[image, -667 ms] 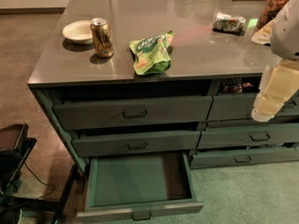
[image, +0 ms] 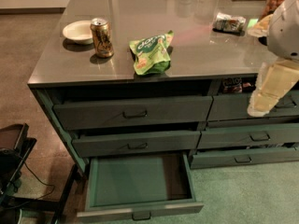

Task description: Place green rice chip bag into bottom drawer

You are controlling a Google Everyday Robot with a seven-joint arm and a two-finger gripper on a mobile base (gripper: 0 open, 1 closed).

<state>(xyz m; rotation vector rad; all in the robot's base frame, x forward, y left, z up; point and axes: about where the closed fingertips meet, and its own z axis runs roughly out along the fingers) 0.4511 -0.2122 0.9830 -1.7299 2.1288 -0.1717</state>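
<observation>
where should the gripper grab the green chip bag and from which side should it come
Probably from above, across the middle of the green rice chip bag. It lies flat on the counter near the front edge, so only its crinkled top bulge offers something to pinch. The can stands apart to its left. The gripper hangs to the right, before the right-hand drawers.

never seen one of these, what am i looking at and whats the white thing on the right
This is one camera looking down at a grey counter with drawers below. The white and cream shape at the right edge is the robot's arm. Its gripper hangs in front of the right-hand drawers, and nothing shows in it. On the counter lie the green rice chip bag, a soda can, a white bowl and a dark packet. The bottom drawer is pulled open.
</observation>
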